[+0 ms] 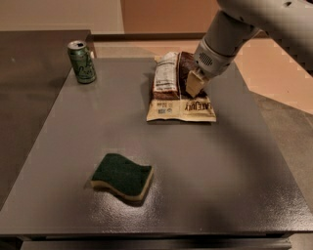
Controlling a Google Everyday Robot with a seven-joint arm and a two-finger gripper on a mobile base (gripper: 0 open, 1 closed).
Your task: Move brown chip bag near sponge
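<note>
The grey arm [264, 14] comes in from above and to the right of the brown chip bag [178, 110]. Its thick wrist [220, 44] slants down toward the bag. The gripper [195, 84] points downward over the bag's right half, closed on it.
</note>
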